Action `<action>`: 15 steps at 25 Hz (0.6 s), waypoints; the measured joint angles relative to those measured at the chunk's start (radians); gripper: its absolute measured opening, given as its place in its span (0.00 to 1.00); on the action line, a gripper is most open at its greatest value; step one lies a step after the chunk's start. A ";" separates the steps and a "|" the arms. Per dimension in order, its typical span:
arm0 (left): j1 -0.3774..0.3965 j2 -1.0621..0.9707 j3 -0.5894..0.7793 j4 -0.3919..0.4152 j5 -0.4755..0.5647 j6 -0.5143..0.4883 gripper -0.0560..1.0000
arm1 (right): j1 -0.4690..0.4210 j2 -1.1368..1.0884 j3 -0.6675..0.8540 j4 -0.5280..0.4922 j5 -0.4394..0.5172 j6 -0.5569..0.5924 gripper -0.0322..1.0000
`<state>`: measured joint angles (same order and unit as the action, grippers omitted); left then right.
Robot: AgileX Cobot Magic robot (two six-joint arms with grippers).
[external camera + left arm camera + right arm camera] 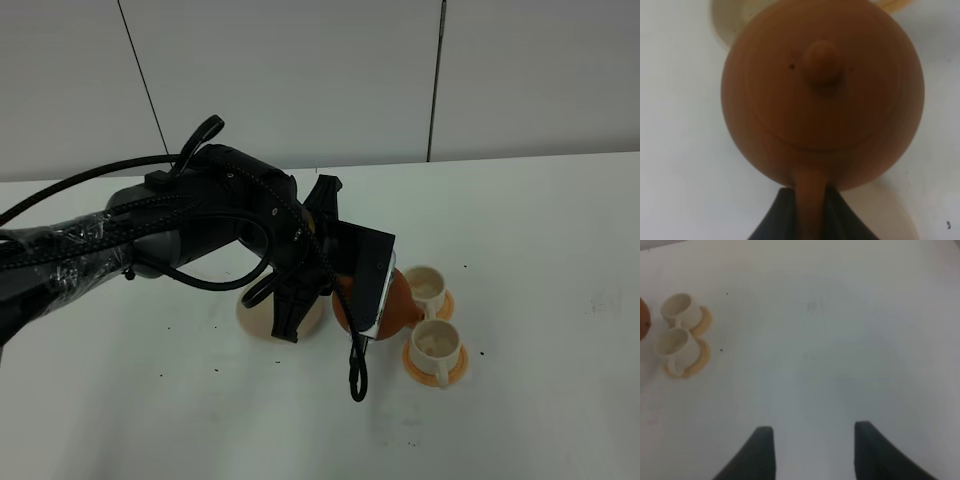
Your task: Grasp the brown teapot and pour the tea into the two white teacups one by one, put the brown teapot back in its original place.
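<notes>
At the left of the exterior high view, the black left arm (pixel 150 235) is seen reaching in over the white counter (pixel 560 250). Beneath its wrist, the cream disc (pixel 258 318) is partly covered, and nothing is seen standing on the part that shows.

Just right of the disc, the brown teapot (pixel 403 305) is found between the disc and the cups, largely hidden by the wrist camera housing. In the left wrist view, the fingers (pixel 771 220) of the left gripper (pixel 810 197) are clenched on the teapot's straight side handle (pixel 810 210), one dark finger on each side. The lid knob (pixel 822 60) is turned towards that camera. Whether the pot is raised off the counter or resting on it cannot be told for certain, though it appears to be lifted.

Right of the teapot, the two white teacups are set close together, the far cup (pixel 428 284) and the near cup (pixel 437 343), each on an orange saucer (pixel 415 365). The teapot is just beside both cups.

In the right wrist view, the fingers (pixel 761 450) of the right gripper (pixel 812 432) are spread apart over bare counter, with nothing between them, well apart from the cups.
</notes>
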<state>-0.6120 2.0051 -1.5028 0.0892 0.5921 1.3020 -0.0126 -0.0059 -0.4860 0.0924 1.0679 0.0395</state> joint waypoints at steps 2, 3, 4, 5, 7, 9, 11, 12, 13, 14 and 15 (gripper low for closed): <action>0.000 0.000 0.000 0.000 -0.005 0.000 0.21 | 0.000 0.000 0.000 0.000 0.000 0.000 0.38; 0.000 0.000 0.000 0.000 -0.007 0.000 0.21 | 0.000 0.000 0.000 0.000 0.000 0.000 0.38; 0.000 0.000 0.000 0.000 -0.007 0.000 0.21 | 0.000 0.000 0.000 0.000 0.000 0.000 0.38; 0.000 0.000 0.000 0.000 -0.007 0.000 0.21 | 0.000 0.000 0.000 0.000 0.000 0.000 0.38; 0.000 0.000 0.000 0.000 -0.010 0.000 0.21 | 0.000 0.000 0.000 0.000 0.000 0.000 0.38; -0.003 0.000 0.000 0.001 -0.012 0.000 0.21 | 0.000 0.000 0.000 0.000 0.000 0.000 0.38; -0.008 0.000 0.000 0.002 -0.012 -0.001 0.21 | 0.000 0.000 0.000 0.000 0.000 0.000 0.38; -0.012 0.000 0.000 0.001 -0.015 -0.001 0.21 | 0.000 0.000 0.000 0.000 0.000 0.000 0.38; -0.014 0.001 0.000 0.001 -0.018 -0.001 0.21 | 0.000 0.000 0.000 0.000 0.000 -0.001 0.38; -0.017 0.003 0.000 0.001 -0.021 -0.001 0.21 | 0.000 0.000 0.000 0.000 0.000 -0.001 0.38; -0.018 0.006 0.000 0.001 -0.025 -0.001 0.21 | 0.000 0.000 0.000 0.000 0.000 -0.001 0.38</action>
<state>-0.6296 2.0114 -1.5028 0.0901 0.5671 1.3013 -0.0126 -0.0059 -0.4860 0.0924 1.0679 0.0385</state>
